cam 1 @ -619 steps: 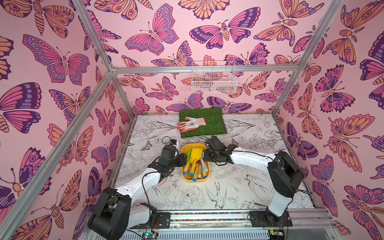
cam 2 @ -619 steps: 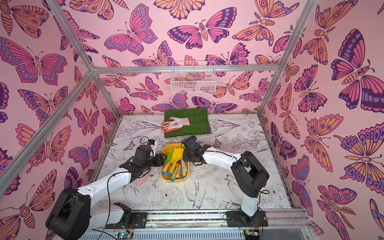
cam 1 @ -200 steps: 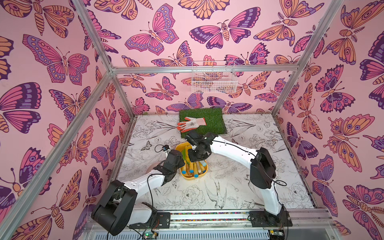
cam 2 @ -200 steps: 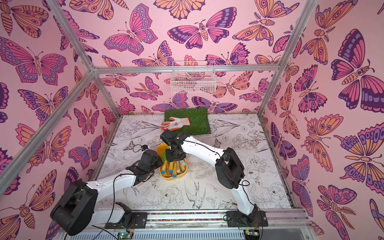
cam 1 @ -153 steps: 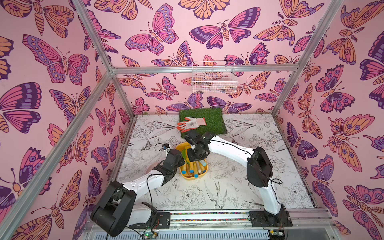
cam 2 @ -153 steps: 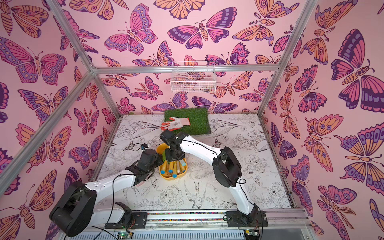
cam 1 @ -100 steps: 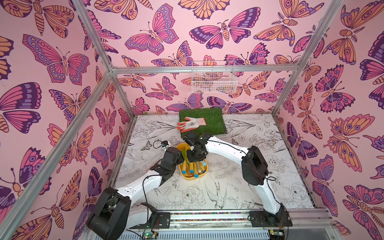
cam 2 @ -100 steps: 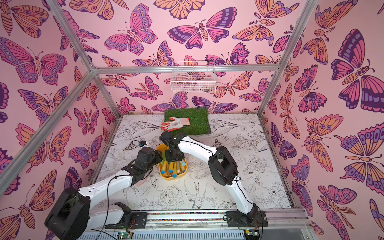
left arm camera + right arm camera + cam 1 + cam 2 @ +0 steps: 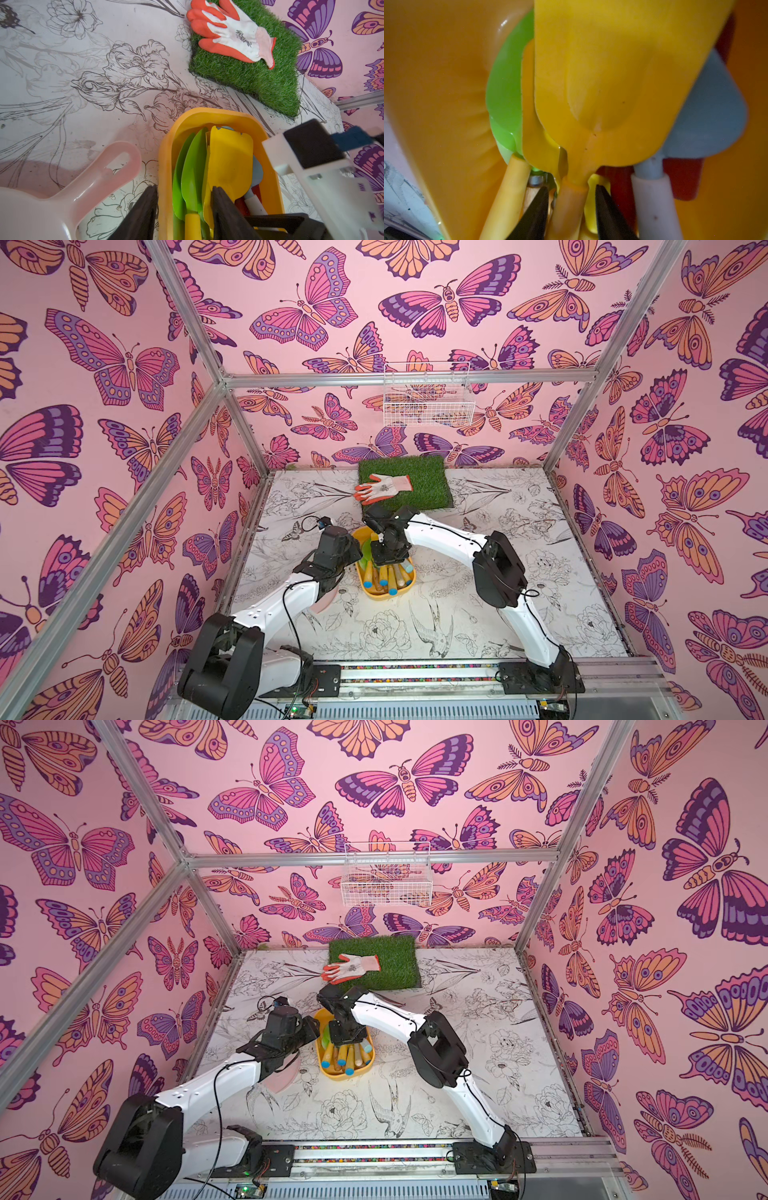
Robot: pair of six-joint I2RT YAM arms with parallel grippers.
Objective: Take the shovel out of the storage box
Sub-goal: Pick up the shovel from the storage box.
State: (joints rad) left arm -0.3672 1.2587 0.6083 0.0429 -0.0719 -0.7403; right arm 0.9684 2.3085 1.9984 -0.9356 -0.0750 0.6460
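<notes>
The shovel [image 9: 612,72] handle runs off-frame between the jaws of my right gripper [image 9: 571,188]; the scoop [image 9: 62,203] beside my left gripper [image 9: 184,188] is cropped.

Tool handles [image 9: 380,574] pack the storage box [image 9: 383,597] side by side, with the left gripper [image 9: 184,199] astride its left wall and the right gripper [image 9: 571,191] down among the tools. A pink scoop [image 9: 87,182] lies just beside that wall, and a grass mat [image 9: 424,485] bearing a glove [image 9: 384,489] sits near the far end. Bare table [image 9: 457,614] lies open right and near.

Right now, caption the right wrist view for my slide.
Right gripper straddling the handle of the yellow shovel inside the storage box, green trowel alongside.
</notes>
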